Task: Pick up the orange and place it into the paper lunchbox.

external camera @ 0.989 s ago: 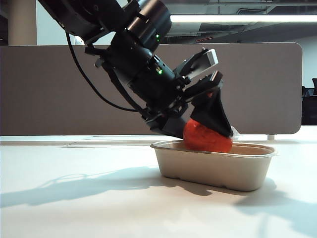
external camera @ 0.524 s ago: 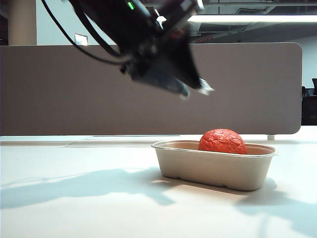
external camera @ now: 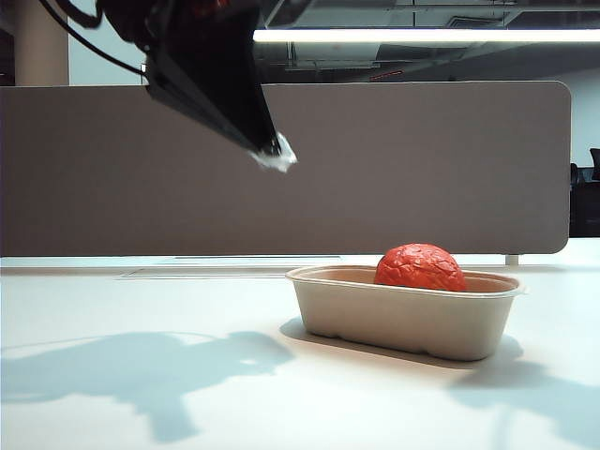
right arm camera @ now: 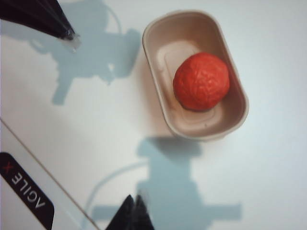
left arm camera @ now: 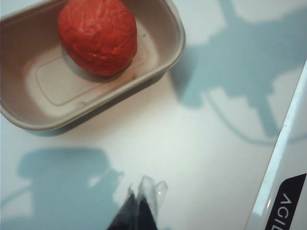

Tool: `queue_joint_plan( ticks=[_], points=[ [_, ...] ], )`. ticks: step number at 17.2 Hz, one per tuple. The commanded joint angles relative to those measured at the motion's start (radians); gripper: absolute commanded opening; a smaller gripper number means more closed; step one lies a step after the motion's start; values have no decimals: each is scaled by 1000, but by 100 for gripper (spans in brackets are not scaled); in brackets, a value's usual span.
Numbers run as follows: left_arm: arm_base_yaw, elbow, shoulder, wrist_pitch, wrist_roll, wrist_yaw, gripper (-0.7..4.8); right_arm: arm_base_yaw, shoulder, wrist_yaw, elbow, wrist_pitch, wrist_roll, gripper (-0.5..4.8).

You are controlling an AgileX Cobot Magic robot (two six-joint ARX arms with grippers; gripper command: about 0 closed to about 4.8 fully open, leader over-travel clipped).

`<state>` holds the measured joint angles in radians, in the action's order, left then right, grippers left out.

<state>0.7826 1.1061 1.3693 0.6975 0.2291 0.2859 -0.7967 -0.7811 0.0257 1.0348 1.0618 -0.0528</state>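
Observation:
The orange [external camera: 420, 267], reddish with wrinkled skin, lies inside the beige paper lunchbox [external camera: 403, 314] toward its right end; it also shows in the left wrist view [left arm camera: 98, 36] and the right wrist view [right arm camera: 201, 81], resting in the lunchbox [left arm camera: 29, 115] [right arm camera: 160, 103]. My left gripper [external camera: 272, 150] hangs high above the table, left of the box, shut with nothing in it; its tips [left arm camera: 141, 191] [right arm camera: 69, 34] carry clear film. My right gripper [right arm camera: 134, 201] is shut and empty, well above the table; it is out of the exterior view.
A grey partition wall [external camera: 422, 159] runs behind the white table [external camera: 141, 394]. A white edge strip with an AGILEX label [right arm camera: 24, 189] [left arm camera: 288, 206] borders the table. Arm shadows fall on the tabletop.
My left gripper let go of the orange, shut, and rose up and to the left, away from the lunchbox. The orange has settled in the box's right end.

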Motion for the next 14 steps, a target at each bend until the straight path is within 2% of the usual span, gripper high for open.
queue_joint_plan(
  ticks=[1, 2, 3, 6, 9, 12, 13, 14],
  points=[
    [-23, -142, -198, -91, -26, -88, -6, 0, 107, 2, -186, -312, 3, -6],
    [-68, -279, -332, -223, -101, -93, -6, 1, 160, 27, -295, -460, 4, -6],
    [-109, -385, -444, -336, -127, -92, -6, 0, 189, 89, -377, -616, 4, -6],
    [-135, -448, -520, -386, -134, -92, -6, 1, 200, 158, -445, -745, 5, -6],
    [-161, -527, -608, -464, -153, -92, -6, 2, 199, 182, -536, -909, 5, -4],
    [-167, -603, -670, -565, -160, -128, -6, 1, 199, 266, -610, -1047, 4, 49],
    [-167, -764, -754, -734, -241, -195, -6, 1, 200, 287, -626, -1040, -2, 58],
    [-167, -783, -769, -749, -241, -208, -7, 2, 200, 287, -626, -1040, -2, 58]
  ],
)
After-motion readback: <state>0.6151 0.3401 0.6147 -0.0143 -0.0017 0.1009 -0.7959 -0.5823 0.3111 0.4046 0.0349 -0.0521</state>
